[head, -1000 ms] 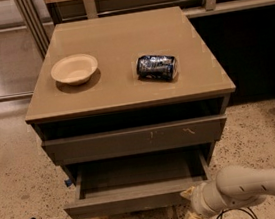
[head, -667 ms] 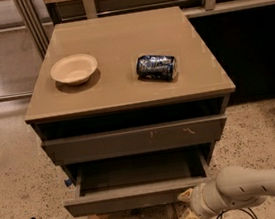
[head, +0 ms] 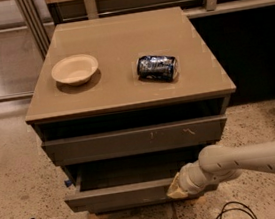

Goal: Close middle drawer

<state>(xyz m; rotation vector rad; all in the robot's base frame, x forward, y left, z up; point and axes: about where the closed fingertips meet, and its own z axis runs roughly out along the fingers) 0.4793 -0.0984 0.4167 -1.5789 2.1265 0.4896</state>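
Edging left since a second ago, the robot's end effector (head: 176,189) now sits against the right part of the middle drawer's (head: 118,196) flat front; the gripper is nearly closed. That drawer stands pulled out below the cabinet's scratched upper drawer (head: 131,141), its grey inside exposed, less far out than before. The pale arm (head: 247,159) reaches in from the right. On the tan surface (head: 117,31), a shallow bowl (head: 75,69) rests near the left edge and a dark can (head: 157,68) lies on its side toward the right edge, the two well apart.
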